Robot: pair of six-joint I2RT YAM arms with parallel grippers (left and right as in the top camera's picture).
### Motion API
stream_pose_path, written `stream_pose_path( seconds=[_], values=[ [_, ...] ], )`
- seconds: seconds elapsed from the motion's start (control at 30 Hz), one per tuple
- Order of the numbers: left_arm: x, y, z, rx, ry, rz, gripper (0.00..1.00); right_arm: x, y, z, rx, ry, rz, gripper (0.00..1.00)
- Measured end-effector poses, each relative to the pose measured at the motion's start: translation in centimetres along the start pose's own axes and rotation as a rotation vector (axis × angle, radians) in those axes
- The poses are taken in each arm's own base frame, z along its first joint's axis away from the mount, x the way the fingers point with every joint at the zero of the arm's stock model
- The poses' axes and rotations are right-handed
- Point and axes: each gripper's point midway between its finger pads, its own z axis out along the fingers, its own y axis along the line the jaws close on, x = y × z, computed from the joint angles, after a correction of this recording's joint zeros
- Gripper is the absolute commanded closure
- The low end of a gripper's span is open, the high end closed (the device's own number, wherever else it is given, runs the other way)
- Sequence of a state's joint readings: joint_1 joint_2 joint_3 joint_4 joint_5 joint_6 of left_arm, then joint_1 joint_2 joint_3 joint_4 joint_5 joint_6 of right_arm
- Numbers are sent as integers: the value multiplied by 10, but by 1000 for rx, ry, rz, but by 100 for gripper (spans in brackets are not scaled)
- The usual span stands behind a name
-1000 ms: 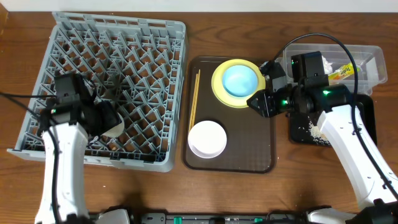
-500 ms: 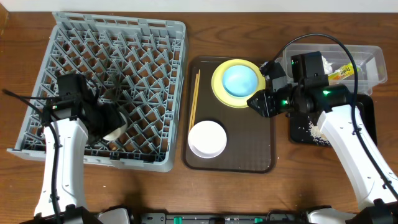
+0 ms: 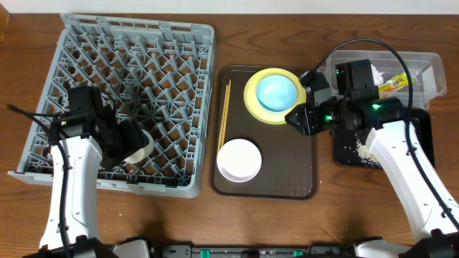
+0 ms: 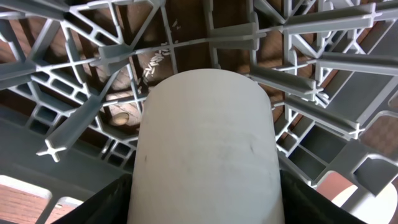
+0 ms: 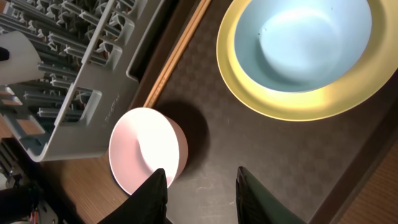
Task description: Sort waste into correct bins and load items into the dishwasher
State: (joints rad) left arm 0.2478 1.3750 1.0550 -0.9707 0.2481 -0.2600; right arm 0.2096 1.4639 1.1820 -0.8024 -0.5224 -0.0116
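I count one each: pink bowl (image 3: 239, 159), blue bowl (image 3: 278, 92), plate (image 3: 252, 104), cup (image 3: 136, 150), chopstick pair (image 3: 224, 115), rack (image 3: 172, 50). Two bins: clear bin (image 3: 424, 72), black bin (image 3: 341, 159).

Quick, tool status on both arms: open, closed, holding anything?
Left tool: closed on the small white cup, inside the dish rack.
Right tool: open, holding nothing.

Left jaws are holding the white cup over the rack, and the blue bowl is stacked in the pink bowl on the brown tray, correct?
Not quite. The light blue bowl sits on the yellow plate, not in the pink bowl, which stands alone on the brown tray; the overhead view shows it. The left jaws do hold the white cup over the rack.
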Motion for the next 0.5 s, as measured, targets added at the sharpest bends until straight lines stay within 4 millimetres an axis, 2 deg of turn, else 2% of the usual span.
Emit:
stream_pose_path(
  seconds=[0.1, 0.5],
  values=[
    [-1, 2, 0, -10, -5, 4, 15, 0, 0, 0, 0, 1, 0, 66],
    [-9, -2, -3, 0, -47, 14, 15, 0, 0, 0, 0, 1, 1, 66]
  ],
)
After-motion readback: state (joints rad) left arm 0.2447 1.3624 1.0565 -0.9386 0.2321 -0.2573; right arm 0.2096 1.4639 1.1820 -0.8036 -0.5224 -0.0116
